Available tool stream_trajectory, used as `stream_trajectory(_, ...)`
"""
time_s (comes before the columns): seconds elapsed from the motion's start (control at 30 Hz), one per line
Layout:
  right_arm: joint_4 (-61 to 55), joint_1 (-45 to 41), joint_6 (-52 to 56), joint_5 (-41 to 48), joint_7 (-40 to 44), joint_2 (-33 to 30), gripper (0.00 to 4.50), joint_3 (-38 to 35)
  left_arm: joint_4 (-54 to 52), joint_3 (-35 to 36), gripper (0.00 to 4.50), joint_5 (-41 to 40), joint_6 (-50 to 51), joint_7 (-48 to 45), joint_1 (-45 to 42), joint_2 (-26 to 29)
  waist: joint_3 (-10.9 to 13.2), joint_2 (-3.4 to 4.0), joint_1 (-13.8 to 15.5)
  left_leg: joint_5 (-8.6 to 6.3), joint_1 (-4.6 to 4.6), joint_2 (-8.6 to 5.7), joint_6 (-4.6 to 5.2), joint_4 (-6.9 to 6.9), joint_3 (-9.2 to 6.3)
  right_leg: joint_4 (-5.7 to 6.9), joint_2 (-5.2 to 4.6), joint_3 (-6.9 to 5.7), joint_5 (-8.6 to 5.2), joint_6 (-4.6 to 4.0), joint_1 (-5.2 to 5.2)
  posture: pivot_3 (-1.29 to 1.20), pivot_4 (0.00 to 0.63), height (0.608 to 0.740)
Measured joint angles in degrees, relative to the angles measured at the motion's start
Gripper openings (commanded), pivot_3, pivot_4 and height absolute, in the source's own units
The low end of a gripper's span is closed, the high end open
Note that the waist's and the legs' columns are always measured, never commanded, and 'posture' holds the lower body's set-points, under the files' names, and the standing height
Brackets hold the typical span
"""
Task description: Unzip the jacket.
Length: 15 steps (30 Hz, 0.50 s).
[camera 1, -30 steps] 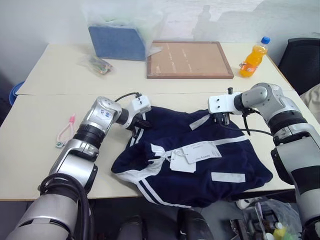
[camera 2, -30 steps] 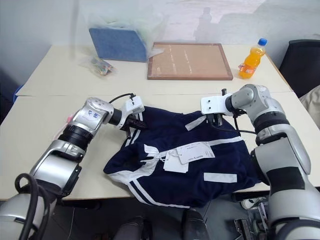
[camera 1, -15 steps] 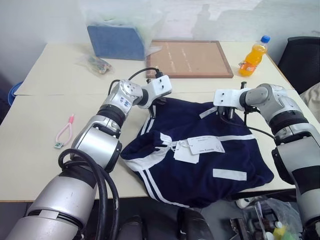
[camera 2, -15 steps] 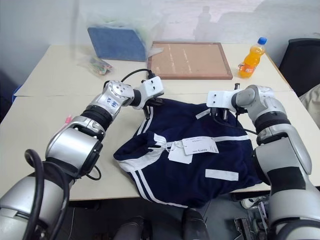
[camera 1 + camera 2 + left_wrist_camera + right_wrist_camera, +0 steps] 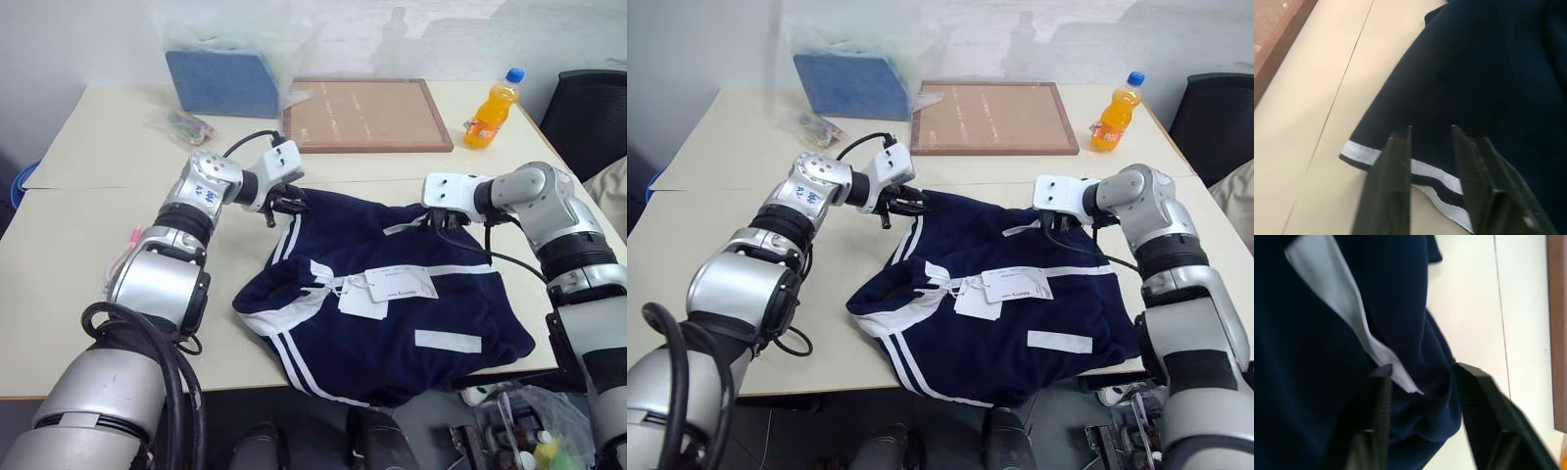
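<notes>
The navy jacket (image 5: pixel 411 323) with white stripes lies crumpled on the near table, white paper tags (image 5: pixel 397 284) on top, its lower part hanging over the front edge. My left gripper (image 5: pixel 287 203) is at the jacket's far left edge. In the left wrist view it (image 5: pixel 1430 132) stands open over the striped hem, with nothing clamped. My right gripper (image 5: pixel 443 223) hovers at the jacket's far right edge by a white strip. Its wrist view has the fingers (image 5: pixel 1378 401) spread apart over folded navy cloth. The zipper is hidden in the folds.
An orange drink bottle (image 5: pixel 493 96) stands at the back right beside a cork board (image 5: pixel 364 115). A blue cloth in a clear bag (image 5: pixel 227 78) and a small packet (image 5: pixel 181 125) are at the back left. A pink item (image 5: pixel 122 259) lies left. A black chair (image 5: pixel 593 117) is on the right.
Both grippers were shut on the jacket's far edge and have opened, letting it go. The left hand lifted the edge, then drew back left. The jacket lies slightly farther right.
</notes>
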Motion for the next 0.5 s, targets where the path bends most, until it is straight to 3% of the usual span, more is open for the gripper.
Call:
stream_trajectory(0.13, -16.4, 5.8, 9.1, 5.0, 3.4, -3.9, 4.45, -4.9, -12.4, 3.4, 3.65, -6.9, 4.3, -11.1, 3.3, 0.8, 0.0, 0.01, 0.7, 0.0, -0.06, 0.0, 0.0, 0.02, -0.09, -0.02, -0.02, -0.05, 0.0, 0.0, -0.02, 0.0, 0.15, 0.74)
stream_trajectory(0.2, -25.6, 9.6, 14.9, 7.8, 4.6, -5.9, 4.5, -8.1, -22.1, 3.8, 4.26, -10.2, 7.2, -14.7, 6.4, 1.0, 0.0, 0.01, 0.9, 0.0, -0.06, 0.0, 0.0, 0.04, -0.13, -0.02, -0.02, -0.07, 0.0, 0.0, 0.01, 0.0, 0.15, 0.74)
stream_trajectory(0.33, -51.0, 23.6, 30.6, 15.7, 6.2, -9.6, 4.5, -15.8, -42.9, 1.4, 4.26, -15.0, 14.0, -18.3, 14.1, -0.5, 0.0, 0.01, 1.6, -0.01, -0.06, 0.0, -0.01, 0.12, -0.19, -0.02, -0.02, -0.07, 0.0, 0.0, 0.06, 0.0, 0.15, 0.74)
stream_trajectory(0.5, -72.8, 39.2, 42.0, 21.6, 5.8, -11.5, 4.5, -20.6, -52.6, -5.1, 4.26, -13.9, 9.6, -20.2, 18.3, -0.4, 0.0, 0.01, 2.4, -0.01, 0.11, 0.0, -0.02, 0.24, -0.12, 0.07, -0.01, 0.03, 0.0, -0.01, 0.21, 0.0, 0.15, 0.74)
